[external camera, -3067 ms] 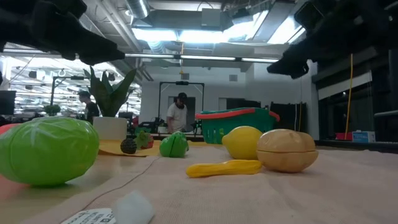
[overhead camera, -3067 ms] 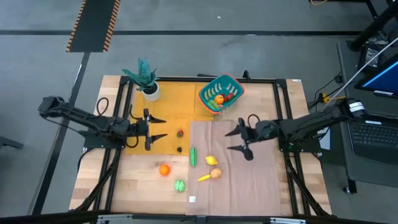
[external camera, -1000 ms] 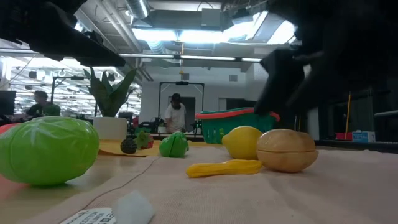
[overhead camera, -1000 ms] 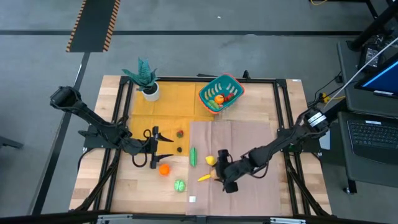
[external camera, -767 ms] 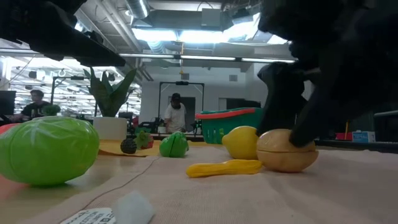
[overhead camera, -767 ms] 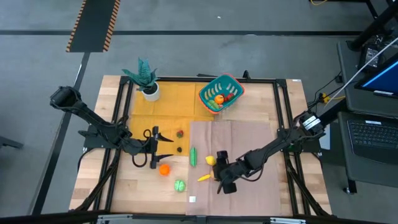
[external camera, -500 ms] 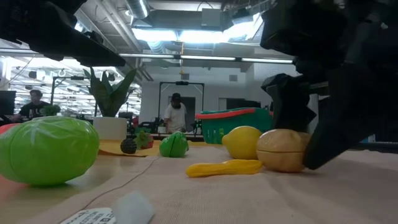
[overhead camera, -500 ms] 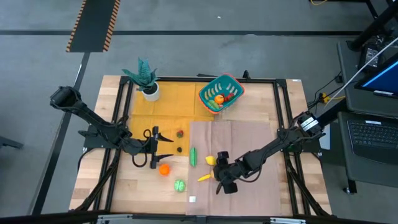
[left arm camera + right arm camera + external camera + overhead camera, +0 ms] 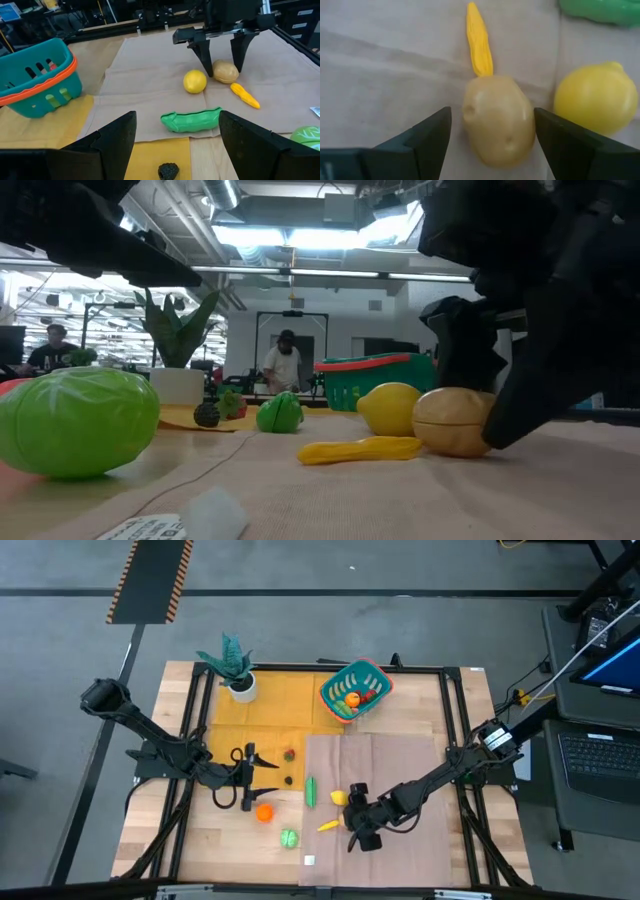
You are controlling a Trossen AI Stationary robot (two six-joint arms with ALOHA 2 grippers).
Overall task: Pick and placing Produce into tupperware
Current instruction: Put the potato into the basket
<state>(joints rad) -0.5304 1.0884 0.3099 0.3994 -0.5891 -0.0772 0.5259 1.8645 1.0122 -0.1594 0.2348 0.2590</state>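
Left gripper [image 9: 243,773] is held open and empty, left of centre, beside an orange [image 9: 264,811]. Right gripper [image 9: 352,823] is spread around a potato [image 9: 498,119], lower centre, not clamped. Tupperware [image 9: 354,689] is seen upper centre.

Both arms are dark, nearly black, built of slim tubular links joined by bulkier rounded joints. The left arm [image 9: 150,745] has a round, knob-like joint at its outer end, toward nine o'clock of the surface. The right arm [image 9: 450,775] carries a small white block with a marking near its outer joint, toward three o'clock. Each arm ends in two flat, matte black fingers [image 9: 432,135], wedge-shaped with straight edges and tapering to blunt tips; seen from the left wrist, the right arm's pair hangs from a straight black crossbar [image 9: 220,32].
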